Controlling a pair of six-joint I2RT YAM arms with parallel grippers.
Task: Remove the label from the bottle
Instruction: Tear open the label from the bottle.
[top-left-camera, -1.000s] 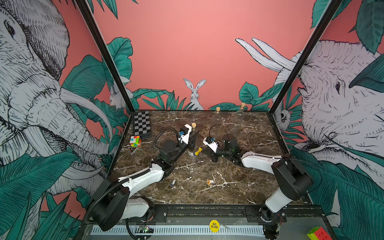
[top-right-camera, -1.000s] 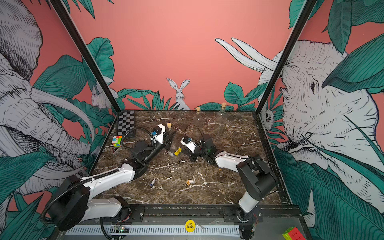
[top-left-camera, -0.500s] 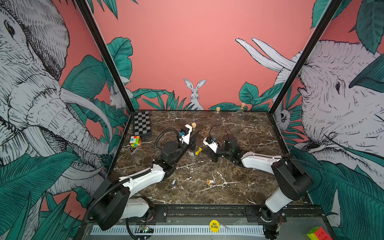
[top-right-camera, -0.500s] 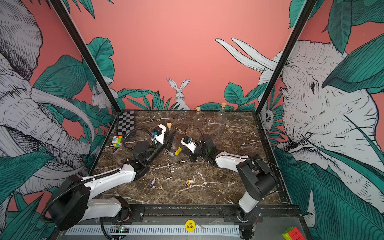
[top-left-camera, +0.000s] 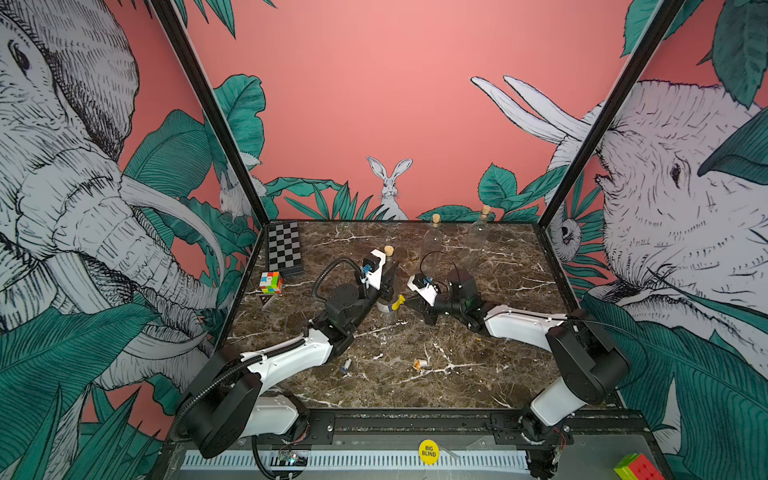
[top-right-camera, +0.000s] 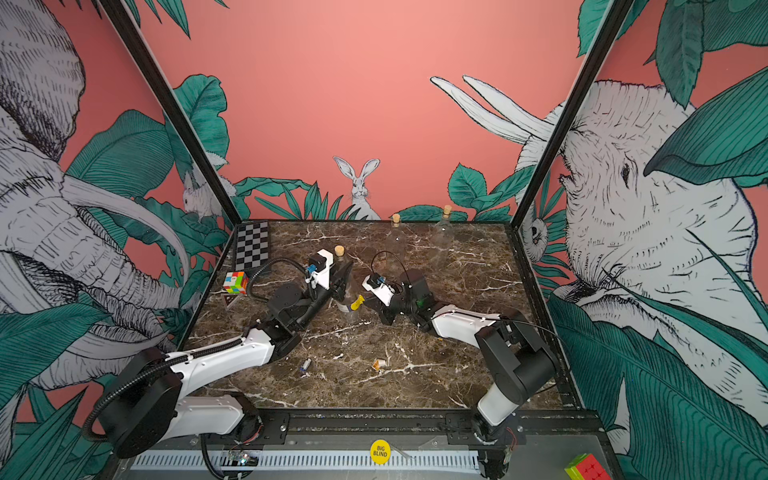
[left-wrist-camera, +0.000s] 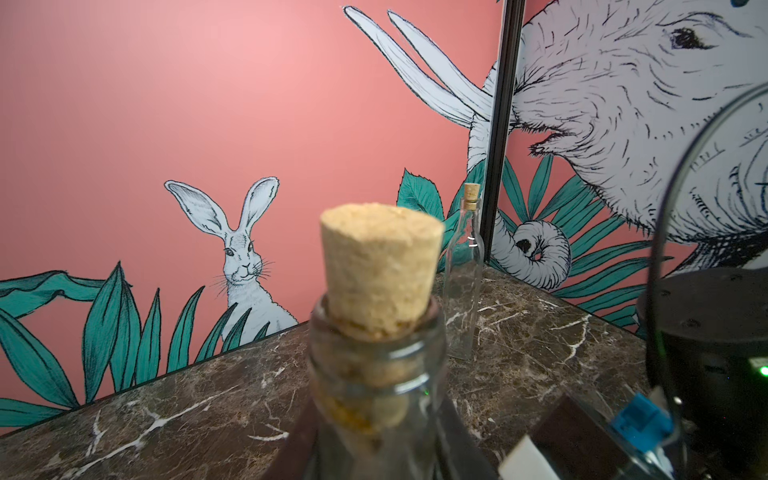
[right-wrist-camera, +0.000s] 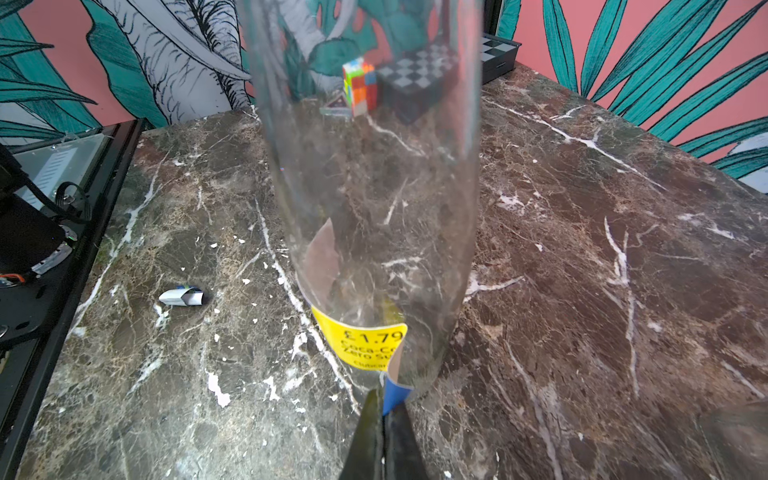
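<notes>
A clear glass bottle (top-left-camera: 390, 309) with a cork (top-left-camera: 388, 250) stands upright mid-table. My left gripper (top-left-camera: 385, 286) is shut on its upper body, and in the left wrist view its dark jaws flank the neck (left-wrist-camera: 376, 374) under the cork (left-wrist-camera: 380, 270). A yellow price label (right-wrist-camera: 360, 340) sticks low on the bottle (right-wrist-camera: 370, 166), with one blue-backed corner peeled away from the glass. My right gripper (right-wrist-camera: 384, 409) is shut on that corner. In both top views the label (top-left-camera: 398, 302) (top-right-camera: 356, 302) shows between the two grippers.
Two more corked bottles (top-left-camera: 432, 243) (top-left-camera: 477, 237) stand at the back. A chessboard (top-left-camera: 284, 249) and a colour cube (top-left-camera: 271, 282) sit at the left. Two curled label scraps (top-left-camera: 346, 365) (top-left-camera: 419, 364) lie on the marble nearer the front.
</notes>
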